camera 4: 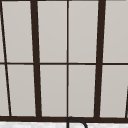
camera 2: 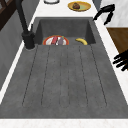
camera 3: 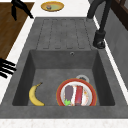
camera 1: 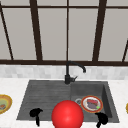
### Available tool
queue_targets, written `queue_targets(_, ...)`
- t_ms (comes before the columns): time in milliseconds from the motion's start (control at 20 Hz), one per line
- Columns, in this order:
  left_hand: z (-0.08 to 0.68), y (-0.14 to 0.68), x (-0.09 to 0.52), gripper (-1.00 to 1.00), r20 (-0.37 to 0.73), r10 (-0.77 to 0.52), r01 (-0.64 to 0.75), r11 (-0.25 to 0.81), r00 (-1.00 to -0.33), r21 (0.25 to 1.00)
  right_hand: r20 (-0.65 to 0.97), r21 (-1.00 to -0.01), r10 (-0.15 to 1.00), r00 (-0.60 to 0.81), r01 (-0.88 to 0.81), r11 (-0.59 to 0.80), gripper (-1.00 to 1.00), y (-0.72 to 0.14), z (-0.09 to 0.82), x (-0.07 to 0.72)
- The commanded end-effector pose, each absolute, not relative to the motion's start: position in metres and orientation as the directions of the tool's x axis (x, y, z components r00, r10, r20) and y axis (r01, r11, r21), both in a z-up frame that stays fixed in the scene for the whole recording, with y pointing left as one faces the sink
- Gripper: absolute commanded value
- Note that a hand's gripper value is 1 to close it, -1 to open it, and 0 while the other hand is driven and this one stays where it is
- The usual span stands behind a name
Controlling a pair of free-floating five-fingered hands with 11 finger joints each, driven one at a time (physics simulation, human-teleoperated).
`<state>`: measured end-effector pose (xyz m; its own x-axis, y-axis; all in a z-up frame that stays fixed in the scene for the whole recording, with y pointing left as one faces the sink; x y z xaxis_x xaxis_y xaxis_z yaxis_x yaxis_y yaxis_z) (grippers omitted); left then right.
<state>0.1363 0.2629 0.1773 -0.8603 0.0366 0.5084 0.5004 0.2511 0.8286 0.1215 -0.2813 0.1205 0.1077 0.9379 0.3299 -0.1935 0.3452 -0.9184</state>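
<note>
Two hands are held over the sink's front rim; the right hand point(camera 1: 102, 119), fingers loosely open and holding nothing, is nearer the plate point(camera 1: 91, 103), at its five o'clock.

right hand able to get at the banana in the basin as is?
Probably yes. The right hand hangs at the sink's front edge, fingers relaxed, holding nothing. The banana lies bare on the basin floor near that edge, apart from the plate, with nothing over it.

Even, flat, bright light throughout, with faint shading inside the sink basin point(camera 3: 40, 62) and no glare.
</note>
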Motion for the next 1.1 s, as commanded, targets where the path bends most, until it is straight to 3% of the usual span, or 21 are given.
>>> queue_targets(0, 0.181, 0.251, 0.144, -1.0, 0.515, 0.063, 0.516, 0.198, -0.855, 0.833, 0.33, -0.918, 0.938, 0.108, -0.194, 0.345, 0.0, -0.281, 0.12, 0.122)
queue_targets(700, 0.184, 0.244, 0.155, -1.0, 0.508, 0.137, 0.525, 0.142, -0.85, 0.839, 0.335, -0.917, 0.936, 0.111, -0.188, 0.35, 0.0, -0.281, 0.12, 0.122)
queue_targets(1050, 0.184, 0.224, 0.157, -1.0, 0.509, 0.117, 0.523, 0.191, -0.853, 0.831, 0.336, -0.917, 0.935, 0.111, -0.188, 0.351, 0.0, -0.281, 0.12, 0.122)
